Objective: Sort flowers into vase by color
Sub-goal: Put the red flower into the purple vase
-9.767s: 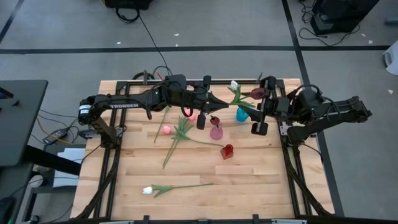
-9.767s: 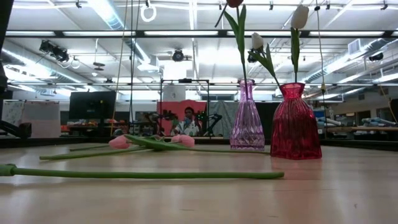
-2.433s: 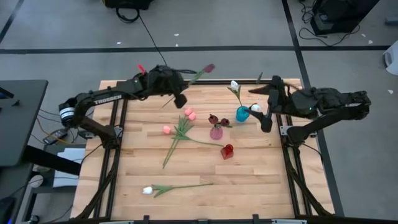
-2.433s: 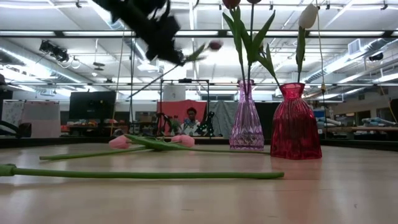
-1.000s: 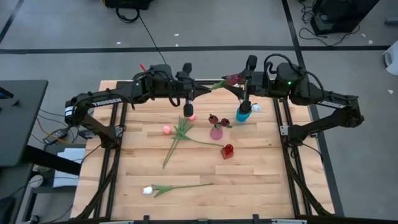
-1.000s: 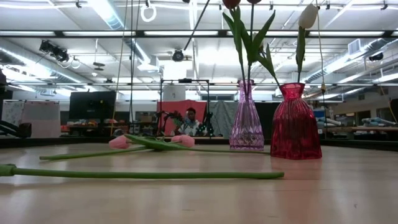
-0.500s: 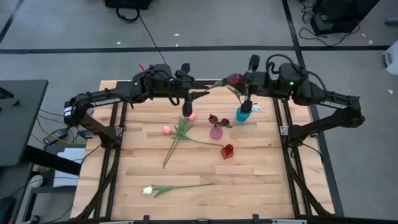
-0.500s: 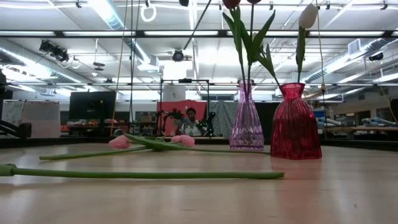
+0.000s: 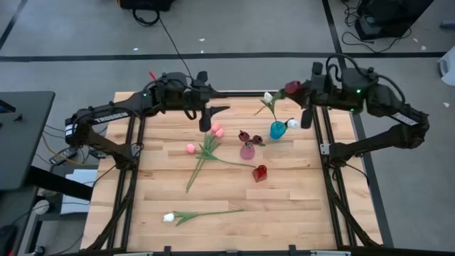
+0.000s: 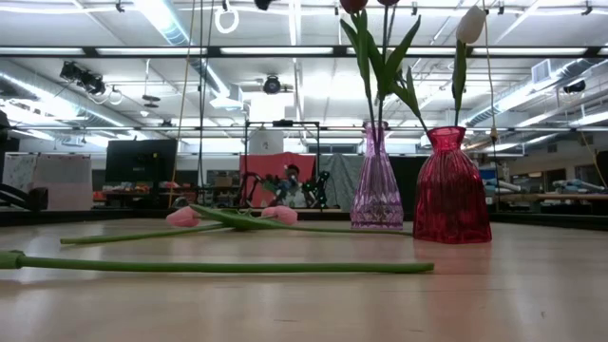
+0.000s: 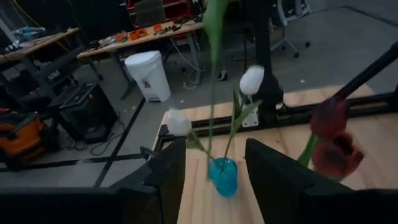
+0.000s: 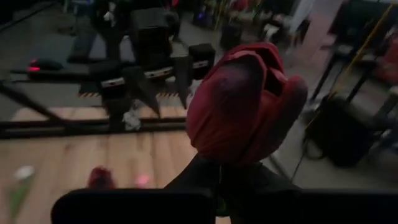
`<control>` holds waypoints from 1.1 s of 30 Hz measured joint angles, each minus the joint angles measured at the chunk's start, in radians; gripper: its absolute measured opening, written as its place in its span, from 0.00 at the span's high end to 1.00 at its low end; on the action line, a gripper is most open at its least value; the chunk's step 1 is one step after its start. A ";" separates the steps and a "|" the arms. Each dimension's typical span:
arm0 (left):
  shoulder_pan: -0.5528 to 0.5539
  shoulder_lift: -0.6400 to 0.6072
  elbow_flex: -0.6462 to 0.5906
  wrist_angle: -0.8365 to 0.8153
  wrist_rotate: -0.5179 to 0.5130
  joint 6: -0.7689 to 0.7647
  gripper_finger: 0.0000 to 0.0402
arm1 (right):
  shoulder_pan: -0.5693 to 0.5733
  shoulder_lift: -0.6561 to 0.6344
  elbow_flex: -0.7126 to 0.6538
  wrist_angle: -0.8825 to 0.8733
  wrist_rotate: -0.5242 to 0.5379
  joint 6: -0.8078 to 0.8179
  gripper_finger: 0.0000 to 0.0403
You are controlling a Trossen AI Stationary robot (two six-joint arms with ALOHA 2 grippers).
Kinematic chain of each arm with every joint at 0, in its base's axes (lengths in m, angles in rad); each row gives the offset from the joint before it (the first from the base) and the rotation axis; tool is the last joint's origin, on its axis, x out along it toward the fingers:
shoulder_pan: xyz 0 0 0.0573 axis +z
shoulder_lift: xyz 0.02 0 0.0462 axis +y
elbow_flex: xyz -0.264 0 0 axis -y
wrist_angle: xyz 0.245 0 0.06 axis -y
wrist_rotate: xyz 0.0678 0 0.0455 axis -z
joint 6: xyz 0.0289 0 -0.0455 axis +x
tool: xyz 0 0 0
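A dark maroon artificial tulip (image 12: 239, 102), handed over since a second ago when it spanned both grippers, is now pinched in the closed right gripper (image 9: 307, 96) above the far right table edge, the left gripper (image 9: 213, 112) having spread wide, and must next be carried to the purple ribbed glass vase (image 9: 247, 150).

**Nine tulips, three vases**

Three vases stand on the table (image 9: 298, 213): one blue vase (image 9: 277, 131), one purple vase (image 9: 247, 151), one red vase (image 9: 259, 173). There are three white tulips (image 9: 267, 97), one of them lying alone toward seven o'clock. There are also three pink tulips (image 9: 190, 148) and three maroon tulips (image 9: 244, 135).
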 joint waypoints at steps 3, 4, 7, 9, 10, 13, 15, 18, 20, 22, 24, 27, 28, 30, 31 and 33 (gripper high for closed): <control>0.002 -0.031 -0.072 0.034 -0.023 0.009 0.57 | 0.000 0.002 0.030 -0.088 -0.059 0.044 0.94; 0.002 -0.042 -0.099 0.079 -0.025 0.009 0.57 | 0.000 0.002 0.034 -0.105 -0.079 0.052 0.94; 0.015 -0.086 -0.201 0.131 -0.026 -0.005 0.57 | 0.000 0.001 0.029 -0.136 -0.119 0.077 0.94; 0.023 -0.107 -0.267 0.182 -0.026 -0.026 0.57 | -0.001 0.006 0.014 -0.128 -0.156 0.104 0.94; 0.029 -0.119 -0.301 0.187 -0.026 -0.038 0.57 | -0.001 0.010 0.009 -0.117 -0.171 0.118 0.94; 0.044 -0.142 -0.385 0.202 -0.031 -0.074 0.57 | -0.001 0.021 0.004 -0.104 -0.191 0.134 0.94; 0.054 -0.162 -0.431 0.201 -0.040 -0.096 0.57 | -0.001 0.022 0.004 -0.097 -0.193 0.147 0.94; 0.068 -0.188 -0.493 0.222 -0.047 -0.124 0.57 | -0.001 0.028 0.004 -0.083 -0.192 0.158 0.94; 0.075 -0.198 -0.535 0.244 -0.048 -0.142 0.57 | -0.001 0.035 0.004 -0.083 -0.192 0.159 0.94; 0.079 -0.208 -0.577 0.275 -0.047 -0.155 0.57 | -0.001 0.042 0.004 -0.081 -0.192 0.163 0.94; 0.079 -0.213 -0.620 0.335 -0.047 -0.173 0.57 | -0.001 0.053 0.004 -0.070 -0.192 0.168 0.94; 0.079 -0.213 -0.675 0.381 -0.047 -0.192 0.57 | -0.002 0.070 0.004 -0.056 -0.192 0.169 0.94; 0.079 -0.212 -0.689 0.390 -0.047 -0.200 0.57 | -0.005 0.073 0.004 -0.049 -0.192 0.169 0.94; 0.079 -0.212 -0.706 0.406 -0.047 -0.205 0.57 | -0.016 0.080 0.004 -0.047 -0.197 0.174 0.94; 0.079 -0.212 -0.714 0.408 -0.047 -0.208 0.57 | -0.023 0.084 0.004 -0.047 -0.205 0.176 0.94; 0.079 -0.212 -0.724 0.402 -0.047 -0.223 0.57 | -0.038 0.092 0.004 -0.047 -0.227 0.185 0.94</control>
